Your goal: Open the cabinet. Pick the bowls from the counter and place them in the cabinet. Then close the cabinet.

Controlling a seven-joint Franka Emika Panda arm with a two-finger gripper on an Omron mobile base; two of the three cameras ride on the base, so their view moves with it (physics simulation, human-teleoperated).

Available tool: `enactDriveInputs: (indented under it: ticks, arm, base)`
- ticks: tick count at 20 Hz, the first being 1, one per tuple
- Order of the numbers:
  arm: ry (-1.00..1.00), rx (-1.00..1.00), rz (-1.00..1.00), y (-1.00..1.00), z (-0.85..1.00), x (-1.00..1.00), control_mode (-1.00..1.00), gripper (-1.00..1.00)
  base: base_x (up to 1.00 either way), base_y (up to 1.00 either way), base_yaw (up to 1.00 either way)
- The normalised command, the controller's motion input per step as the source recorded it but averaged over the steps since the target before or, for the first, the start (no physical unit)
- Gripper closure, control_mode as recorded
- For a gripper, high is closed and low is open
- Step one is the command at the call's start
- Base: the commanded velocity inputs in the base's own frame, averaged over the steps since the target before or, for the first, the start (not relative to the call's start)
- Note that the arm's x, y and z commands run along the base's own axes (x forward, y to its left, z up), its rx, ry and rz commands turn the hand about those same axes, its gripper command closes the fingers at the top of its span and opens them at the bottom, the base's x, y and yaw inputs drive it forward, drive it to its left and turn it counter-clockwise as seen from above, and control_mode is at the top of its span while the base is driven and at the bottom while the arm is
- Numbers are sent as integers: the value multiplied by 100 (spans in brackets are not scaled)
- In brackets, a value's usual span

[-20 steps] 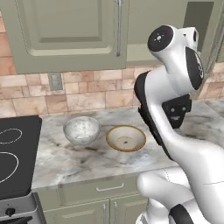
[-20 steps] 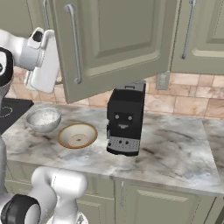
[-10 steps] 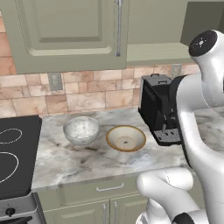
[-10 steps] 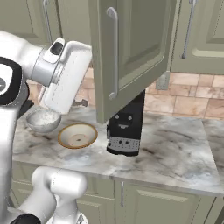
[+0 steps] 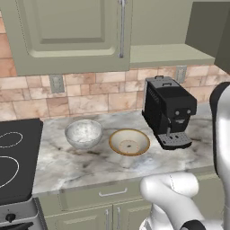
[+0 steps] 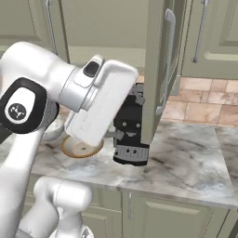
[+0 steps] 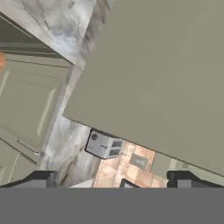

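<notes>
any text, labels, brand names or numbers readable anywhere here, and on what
No readable words or numbers anywhere.
Round emblem on the arm's dark joint cover: a symbol, not letters.
Coffee machine: no legible brand or label.
Stove knob: any markings are too small to read.

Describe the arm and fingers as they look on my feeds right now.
A glossy white arm of rounded, bulky segments, with a black joint cap bearing a small white emblem and a dark oval inset near the wrist. The boxy white hand leads to two small dark grey, square-tipped fingers. No cables show.
</notes>
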Motion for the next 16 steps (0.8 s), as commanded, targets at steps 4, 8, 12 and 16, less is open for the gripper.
enactDriveInputs:
  ticks: [4, 8, 12, 16]
  arm:
    - [-24, 0, 0, 8, 0, -32, -100, -100]
    - [-40, 14, -1, 66, 0, -6, -100, -100]
    - [-53, 11, -2, 100, 3, 0, -100, -100]
    - [-56, 11, 0, 100, 0, 5, -100, -100]
  base:
    - [0, 0, 0]
    - [0, 0, 0]
    - [0, 0, 0]
    - [0, 0, 0]
